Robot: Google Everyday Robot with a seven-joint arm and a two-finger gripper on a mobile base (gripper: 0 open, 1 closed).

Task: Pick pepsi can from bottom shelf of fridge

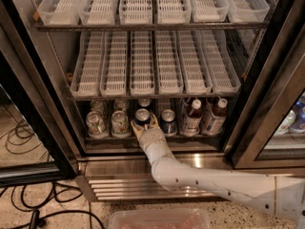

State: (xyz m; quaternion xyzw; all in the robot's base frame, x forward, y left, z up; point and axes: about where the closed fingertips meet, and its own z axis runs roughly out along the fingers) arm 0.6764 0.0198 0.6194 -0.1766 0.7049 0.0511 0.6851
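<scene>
The fridge (pixel 43 104) stands open, with white slotted trays on its upper tiers. At the bottom shelf (pixel 157 138) are two dark blue pepsi cans with silver tops: one (pixel 142 117) at the middle front and one (pixel 167 120) just to its right. My gripper (pixel 144 126) reaches into the bottom shelf on a white arm from the lower right. Its fingers stand on both sides of the middle pepsi can, which is just being lifted off the shelf.
Two silver-green cans (pixel 96 124) stand left of the pepsi cans and two white-capped bottles (pixel 191 117) stand to the right. A ribbed steel base panel (pixel 124 187) is below. Black cables (pixel 28 213) lie on the floor at left. A clear bin (pixel 159 219) sits at the bottom edge.
</scene>
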